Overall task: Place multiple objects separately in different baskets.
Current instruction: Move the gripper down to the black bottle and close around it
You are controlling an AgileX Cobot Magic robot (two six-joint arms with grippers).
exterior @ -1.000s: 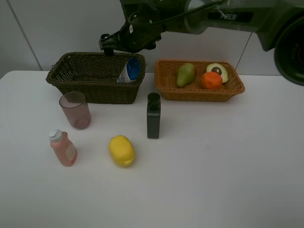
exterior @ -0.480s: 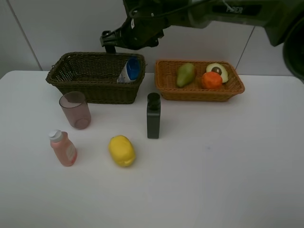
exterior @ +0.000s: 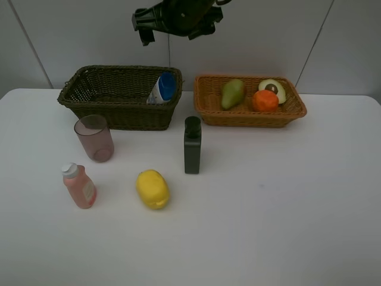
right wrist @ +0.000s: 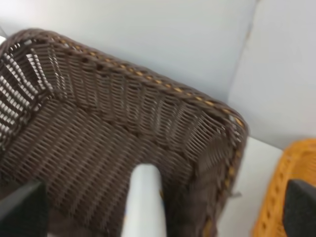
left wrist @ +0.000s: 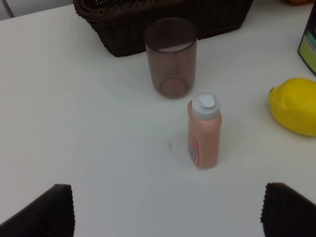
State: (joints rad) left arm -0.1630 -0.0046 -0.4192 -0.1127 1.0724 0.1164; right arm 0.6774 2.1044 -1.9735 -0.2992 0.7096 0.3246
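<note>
The dark brown basket [exterior: 119,98] holds the white blue-capped bottle [exterior: 162,88], leaning in its right end. In the light orange basket [exterior: 250,113] lie the pear [exterior: 232,93], the avocado half [exterior: 272,89] and the orange [exterior: 265,100]. On the table stand the pink cup [exterior: 94,138], pink bottle [exterior: 78,186], lemon [exterior: 153,189] and dark green bottle [exterior: 192,145]. My right gripper [exterior: 143,27] hangs open and empty high above the dark basket [right wrist: 148,79] and white bottle [right wrist: 143,202]. My left gripper [left wrist: 170,212] is open, high over the table near the pink bottle [left wrist: 204,131] and cup [left wrist: 171,57].
A white wall rises directly behind both baskets. The left wrist view also catches the lemon [left wrist: 295,106] and an edge of the dark green bottle [left wrist: 308,42]. White tabletop stretches across the front and right.
My right arm has risen from just above the dark basket's back rim toward the top of the view, gripper still open. Nothing on the table has moved.
</note>
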